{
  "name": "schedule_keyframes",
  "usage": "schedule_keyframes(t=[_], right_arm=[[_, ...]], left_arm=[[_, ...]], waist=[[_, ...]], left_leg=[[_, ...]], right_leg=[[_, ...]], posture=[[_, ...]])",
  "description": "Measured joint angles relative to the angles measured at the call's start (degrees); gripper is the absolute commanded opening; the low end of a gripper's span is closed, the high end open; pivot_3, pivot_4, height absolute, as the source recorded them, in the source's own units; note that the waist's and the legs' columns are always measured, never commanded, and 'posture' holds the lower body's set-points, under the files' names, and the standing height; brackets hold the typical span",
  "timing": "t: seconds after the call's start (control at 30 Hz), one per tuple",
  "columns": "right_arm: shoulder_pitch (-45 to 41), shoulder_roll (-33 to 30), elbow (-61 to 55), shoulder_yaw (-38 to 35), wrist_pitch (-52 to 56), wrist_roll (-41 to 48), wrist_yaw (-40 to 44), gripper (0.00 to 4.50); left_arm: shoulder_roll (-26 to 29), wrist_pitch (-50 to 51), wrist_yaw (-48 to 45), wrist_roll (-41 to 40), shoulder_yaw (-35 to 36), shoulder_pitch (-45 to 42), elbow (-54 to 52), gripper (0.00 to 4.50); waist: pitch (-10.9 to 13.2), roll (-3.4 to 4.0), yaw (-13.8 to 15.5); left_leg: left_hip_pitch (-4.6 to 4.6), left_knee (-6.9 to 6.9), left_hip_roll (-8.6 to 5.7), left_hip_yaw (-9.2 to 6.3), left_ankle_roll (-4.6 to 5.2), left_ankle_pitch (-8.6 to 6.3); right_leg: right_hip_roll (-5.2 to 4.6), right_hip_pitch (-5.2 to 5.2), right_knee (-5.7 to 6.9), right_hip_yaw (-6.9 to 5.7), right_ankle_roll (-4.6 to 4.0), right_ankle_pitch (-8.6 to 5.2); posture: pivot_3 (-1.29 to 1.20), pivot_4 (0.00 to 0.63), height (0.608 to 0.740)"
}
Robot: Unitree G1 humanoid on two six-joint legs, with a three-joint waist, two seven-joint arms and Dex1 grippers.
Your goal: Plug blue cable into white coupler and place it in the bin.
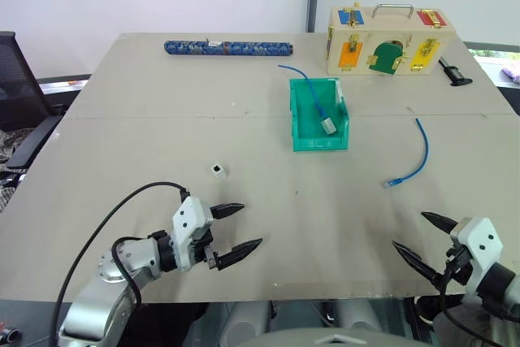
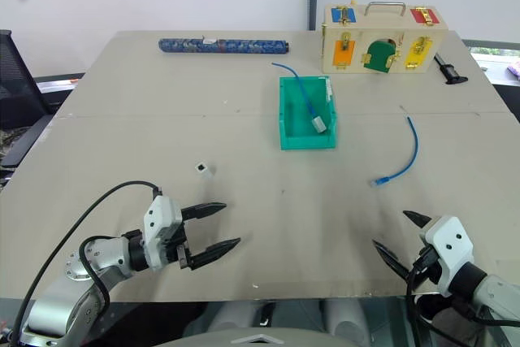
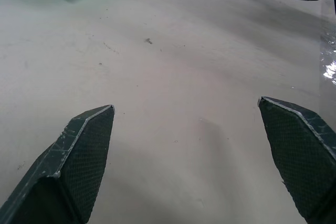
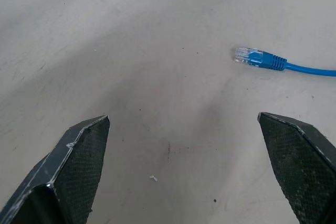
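Both claws gape wide and empty, the blue cable (image 1: pixel 416 156) lying ahead of the right claw (image 1: pixel 416 238), apart.

No legible text, label, brand, number or sign on anything in view

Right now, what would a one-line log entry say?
left gripper: open, empty | right gripper: open, empty | blue cable: on table, unplugged | white coupler: on table | bin: holds another cable

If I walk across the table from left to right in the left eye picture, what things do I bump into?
Left gripper → white coupler → bin → blue cable → right gripper.
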Motion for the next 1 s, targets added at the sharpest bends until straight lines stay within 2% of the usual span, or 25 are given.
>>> schedule_keyframes(t=[0.07,0.27,0.43,0.47,0.5,0.57,0.73,0.93,1.0], right_arm=[[-0.24,-0.09,-0.02,-0.02,0.12,0.03,0.01,4.46],[-14.66,-14.52,-0.47,-0.73,6.24,-0.40,2.78,4.46],[-26.50,-24.08,9.41,4.87,6.77,-3.25,9.00,4.46],[-29.87,-25.69,12.76,7.27,6.34,-4.22,11.00,3.94],[-32.47,-26.81,15.64,9.20,5.71,-5.13,12.62,3.70],[-36.80,-27.69,20.15,12.30,4.04,-6.78,15.31,2.84],[-47.63,-28.01,31.96,22.53,-1.52,-11.94,22.49,2.84],[-58.81,-23.82,45.23,30.38,-9.10,-18.20,27.89,2.84],[-62.74,-22.22,49.06,32.19,-11.09,-20.27,29.16,2.32]], left_arm=[[-0.03,0.06,0.03,-0.05,-0.01,-0.10,0.00,4.50],[-2.10,11.51,5.40,-8.95,-0.15,-12.37,-4.47,4.50],[-0.02,14.16,4.29,-10.32,-2.25,-15.33,-5.79,4.50],[0.48,13.78,3.33,-9.98,-2.70,-15.54,-5.92,4.50],[0.83,13.52,2.60,-9.55,-3.01,-15.91,-6.07,4.50],[1.22,12.91,1.56,-9.15,-3.58,-16.52,-6.30,4.50],[1.92,12.09,-0.06,-8.91,-3.87,-16.82,-6.48,4.50],[1.94,11.66,0.29,-8.55,-3.83,-16.29,-7.21,4.50],[1.92,11.57,0.93,-8.50,-3.41,-15.45,-7.46,4.50]], waist=[[0.00,0.00,0.00],[0.13,-0.02,-0.18],[0.19,0.00,-0.37],[0.21,0.00,-0.45],[0.26,0.02,-0.47],[0.28,0.02,-0.50],[0.35,0.03,-0.57],[0.38,0.08,-0.77],[0.38,0.06,-0.72]], left_leg=[[0.00,0.00,0.00,0.00,0.00,0.00],[0.09,0.18,-0.05,0.06,0.02,0.01],[-0.01,0.06,-0.06,0.28,0.01,0.01],[-0.01,0.06,-0.06,0.32,0.01,0.01],[-0.03,0.06,-0.06,0.34,0.02,0.01],[-0.03,0.06,-0.05,0.37,0.03,0.00],[-0.01,0.10,-0.06,0.38,0.03,0.00],[-0.01,0.08,-0.05,0.37,0.03,0.00],[0.00,0.09,-0.05,0.37,0.02,0.00]], right_leg=[[0.00,0.00,0.00,0.00,0.00,0.00],[0.00,0.19,0.02,-0.06,0.03,0.02],[0.03,0.11,-0.04,-0.19,-0.19,0.15],[0.02,0.11,-0.08,-0.16,-0.23,0.14],[0.01,0.11,-0.12,-0.16,-0.27,0.12],[-0.01,0.11,-0.13,-0.14,-0.27,0.12],[-0.02,0.12,-0.11,-0.13,-0.27,0.13],[0.00,0.08,-0.08,-0.10,-0.18,0.20],[0.00,0.08,-0.09,-0.10,-0.08,0.27]], posture=[[0.00,0.150,0.740],[0.00,0.150,0.740],[0.00,0.150,0.740],[0.00,0.150,0.740],[0.00,0.150,0.740],[0.00,0.150,0.740],[0.00,0.150,0.740],[0.00,0.150,0.740],[0.00,0.150,0.740]])
